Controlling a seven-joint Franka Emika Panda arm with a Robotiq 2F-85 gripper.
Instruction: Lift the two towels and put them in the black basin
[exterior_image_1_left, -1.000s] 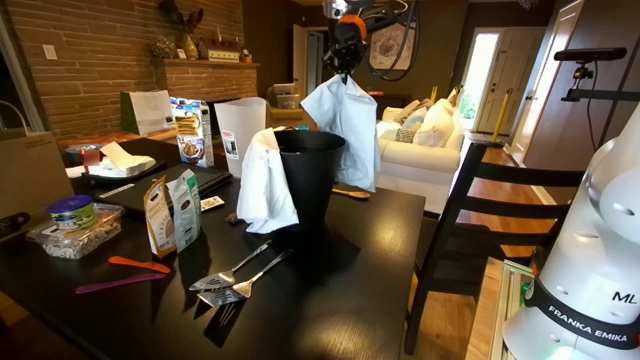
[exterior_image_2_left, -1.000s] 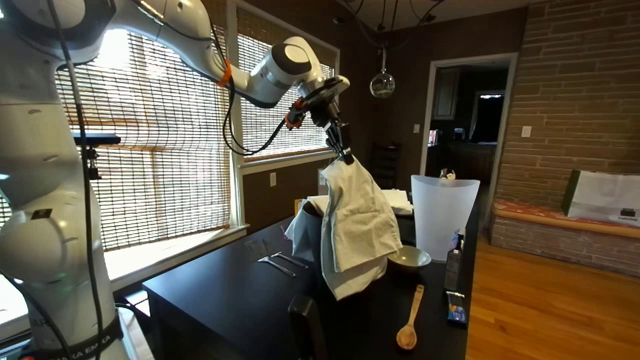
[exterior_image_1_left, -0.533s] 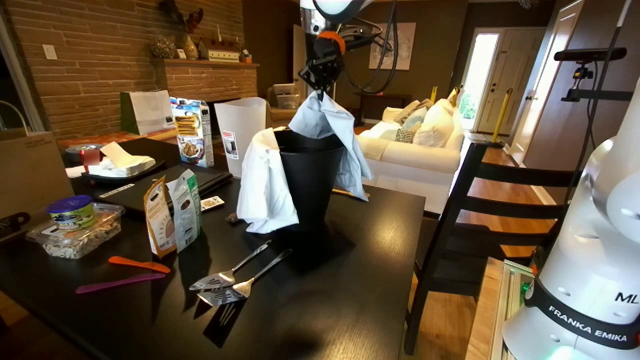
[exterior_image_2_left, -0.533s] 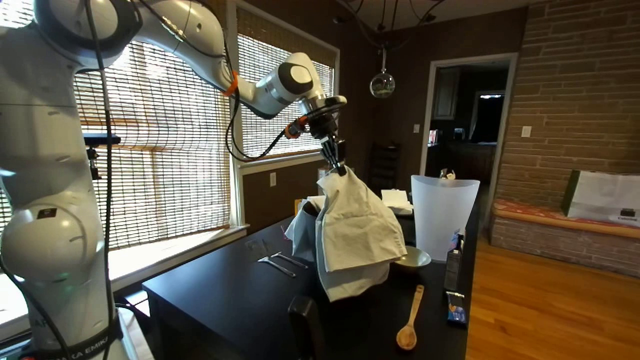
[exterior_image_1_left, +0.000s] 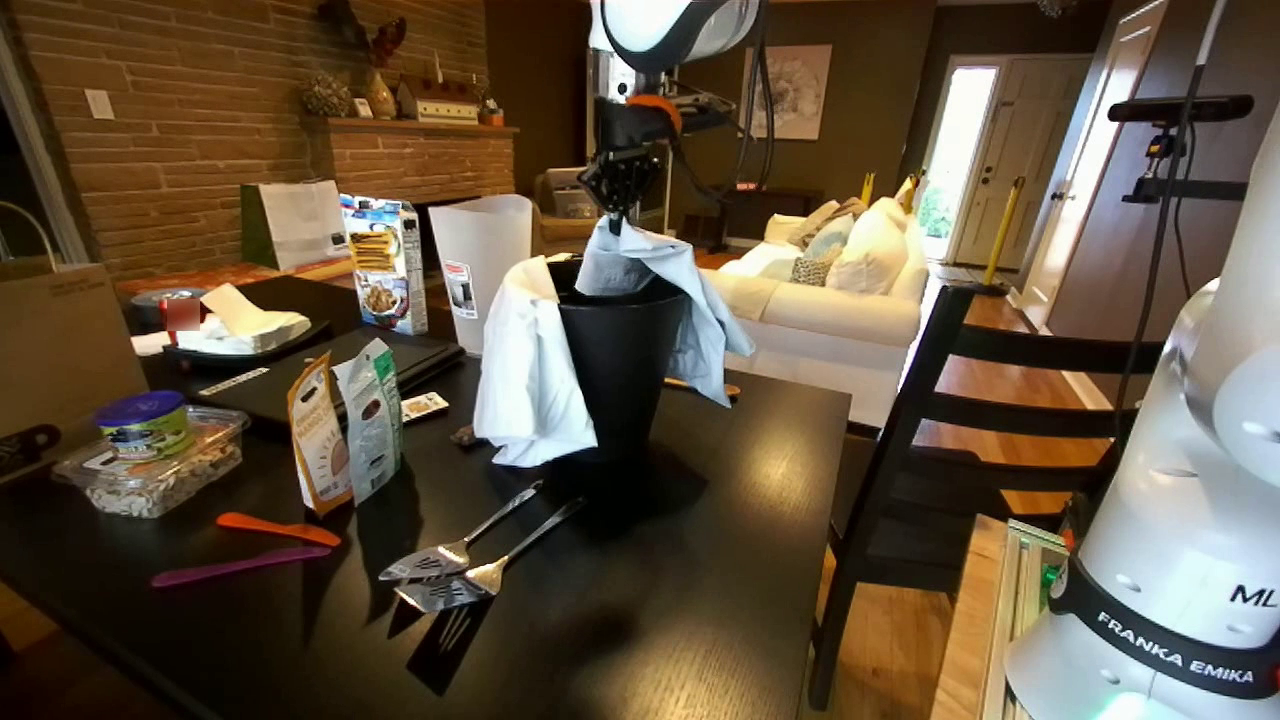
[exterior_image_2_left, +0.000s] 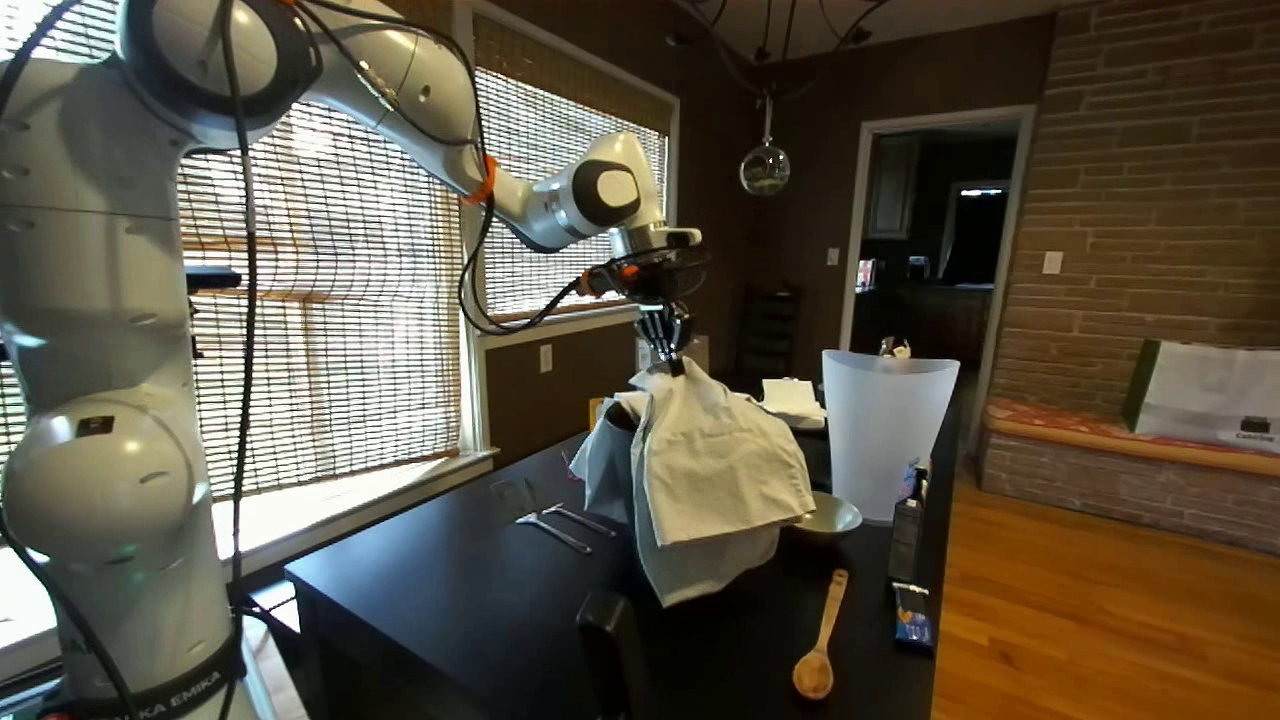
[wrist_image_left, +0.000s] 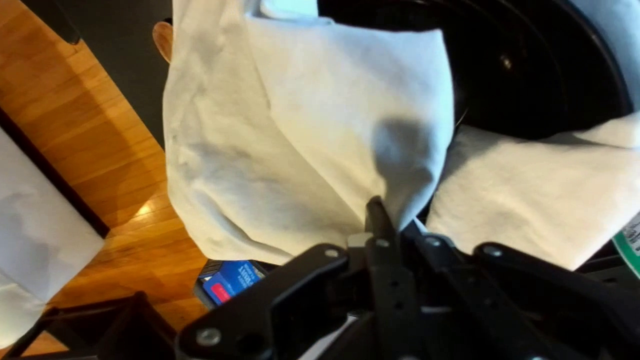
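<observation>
Dark, faintly grained and glossy where light strikes it, the surface (exterior_image_1_left: 740, 560) carries the basin (exterior_image_1_left: 622, 375), a round, matte black vessel standing upright and tapering toward its foot. The held towel (exterior_image_2_left: 720, 460), thin, off-white and creased, rises to a peak and spills over the basin's rim, folded layers hanging outside, a flap reaching over the opening. The second towel (exterior_image_1_left: 535, 370), plain and wrinkled, drapes over another stretch of rim, mostly down the outer wall. Above the basin, the black jointed hand (exterior_image_2_left: 676, 366) is pressed together, pinching the held towel's peak. A smooth wooden spoon (exterior_image_2_left: 823, 635) and two slotted metal spatulas (exterior_image_1_left: 488, 576) lie nearby.
</observation>
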